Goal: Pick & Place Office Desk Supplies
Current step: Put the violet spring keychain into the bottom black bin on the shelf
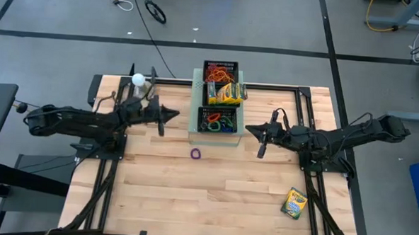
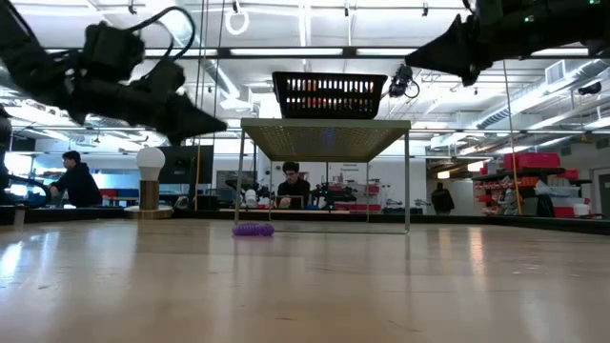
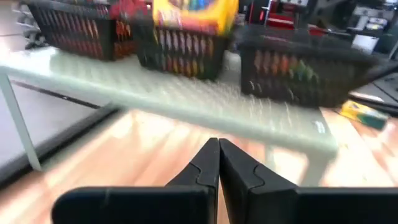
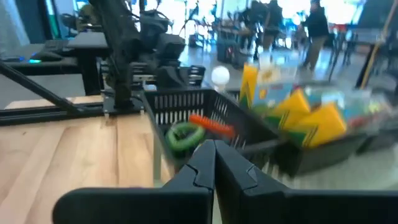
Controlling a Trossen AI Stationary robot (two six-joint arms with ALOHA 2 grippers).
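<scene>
Beside the mesh trays (image 1: 219, 97), my grippers, left (image 1: 174, 116) and right (image 1: 250, 129), hung shut, empty; swinging inward risked knocking them.

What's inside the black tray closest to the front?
The front tray holds rubber bands: green, red and blue loops show. What lies beneath them is covered.

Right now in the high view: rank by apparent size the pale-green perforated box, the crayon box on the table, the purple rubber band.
1. pale-green perforated box, clearly largest.
2. crayon box, near the table's front right.
3. purple rubber band, smallest, a tiny loop in front of the box.
</scene>
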